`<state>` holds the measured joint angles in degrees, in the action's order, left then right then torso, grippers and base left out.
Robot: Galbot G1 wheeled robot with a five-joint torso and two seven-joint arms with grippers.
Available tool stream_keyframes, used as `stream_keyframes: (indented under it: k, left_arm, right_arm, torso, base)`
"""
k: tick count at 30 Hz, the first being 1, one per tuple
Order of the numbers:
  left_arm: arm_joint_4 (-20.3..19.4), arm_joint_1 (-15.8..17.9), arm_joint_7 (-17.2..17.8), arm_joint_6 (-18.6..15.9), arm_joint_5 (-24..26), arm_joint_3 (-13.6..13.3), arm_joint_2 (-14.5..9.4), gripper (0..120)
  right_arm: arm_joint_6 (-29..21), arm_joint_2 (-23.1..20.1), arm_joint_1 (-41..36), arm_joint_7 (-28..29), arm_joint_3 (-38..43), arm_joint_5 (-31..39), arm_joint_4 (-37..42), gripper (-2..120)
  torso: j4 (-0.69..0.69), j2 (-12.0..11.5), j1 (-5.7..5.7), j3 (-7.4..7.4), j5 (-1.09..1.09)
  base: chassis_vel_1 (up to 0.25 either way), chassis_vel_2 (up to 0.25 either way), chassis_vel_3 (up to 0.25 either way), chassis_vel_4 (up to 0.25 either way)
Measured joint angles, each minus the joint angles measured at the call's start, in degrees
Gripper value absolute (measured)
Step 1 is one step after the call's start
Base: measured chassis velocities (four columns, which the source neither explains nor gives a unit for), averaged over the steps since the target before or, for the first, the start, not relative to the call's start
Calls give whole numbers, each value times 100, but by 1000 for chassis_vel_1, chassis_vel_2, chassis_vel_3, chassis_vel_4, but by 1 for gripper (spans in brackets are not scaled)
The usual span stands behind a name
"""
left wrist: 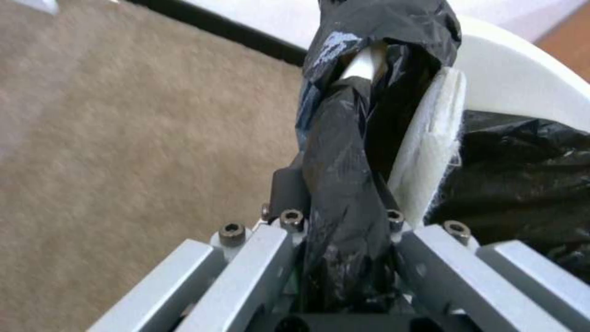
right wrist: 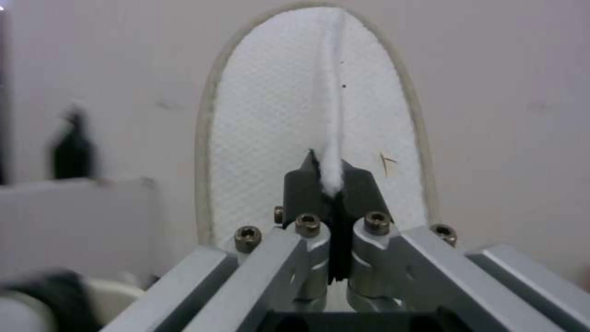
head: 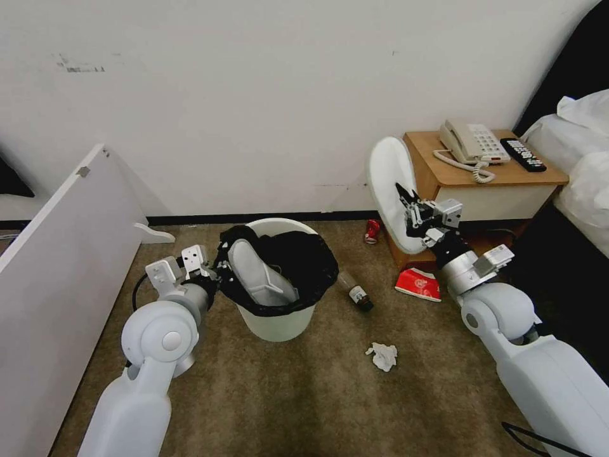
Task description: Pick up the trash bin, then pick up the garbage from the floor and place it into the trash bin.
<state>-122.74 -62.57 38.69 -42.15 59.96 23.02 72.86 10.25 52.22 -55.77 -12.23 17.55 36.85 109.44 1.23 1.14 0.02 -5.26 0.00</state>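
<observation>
The bin [head: 279,317] — round, white, lined with a crinkled black bag over its rim — stands upright on the carpet with one white slipper [head: 257,276] inside, leaning on its left wall. A second slipper [head: 391,190] is held in the air, sole toward the wall. On the floor lie a red can [head: 372,231], a small bottle [head: 355,291], a red packet [head: 419,283] and a white tissue [head: 382,356] — well apart.

Plain white wall [head: 266,95] behind, scuffed high up, with a dark baseboard [head: 254,218] along brownish carpet [head: 304,393]. White board [head: 57,266] leaning well off to one side. Wooden nightstand [head: 488,174] carrying a beige telephone [head: 472,143] and black remote [head: 523,154]; white bedding [head: 580,158] beside it.
</observation>
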Motion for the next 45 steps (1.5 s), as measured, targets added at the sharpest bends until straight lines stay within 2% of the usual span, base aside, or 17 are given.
stream_keyframes:
  k: [8,12,14,18,25,26,29,45]
  left_arm:
    - [201,65,-66,-1,174,-204,2,4]
    - [239,103,-91,-1,229,-248,2,4]
    - [386,198,-374,36,331,-401,-55,4]
    - [607,339,-620,167,314,-553,-83,4]
    - [944,637,-702,261,456,-876,-51,4]
    - [1028,726,-738,280,463,-998,11,4]
    - [1109,814,-775,287,435,-1108,85,4]
    - [1101,899,-786,300,475,-1186,175,4]
  right_arm:
    - [282,-79,181,-606,-521,586,181,0]
    - [310,-91,217,-722,-630,693,188,0]
    - [390,-149,255,-978,-861,819,186,0]
    - [423,-172,264,-1089,-970,805,151,0]
    - [439,-176,274,-1142,-1011,766,127,0]
    - [440,-192,268,-1144,-1011,746,99,0]
    - [442,-207,252,-1159,-999,727,65,0]
    - [450,-146,261,-1163,-993,681,-42,0]
  torso:
    - [-1,0,0,0,-1]
    - [1,0,0,0,-1]
    - [0,0,0,0,0]
    - [1,0,0,0,0]
    - [0,0,0,0,0]
    - [1,0,0,0,0]
    - [1,0,0,0,0]
    - [0,0,0,0,0]
  base:
    - [0,0,0,0]
    - [0,0,0,0]
    - [0,0,0,0]
    - [0,0,0,0]
    - [0,0,0,0]
    - [0,0,0,0]
    - [0,0,0,0]
    - [0,0,0,0]
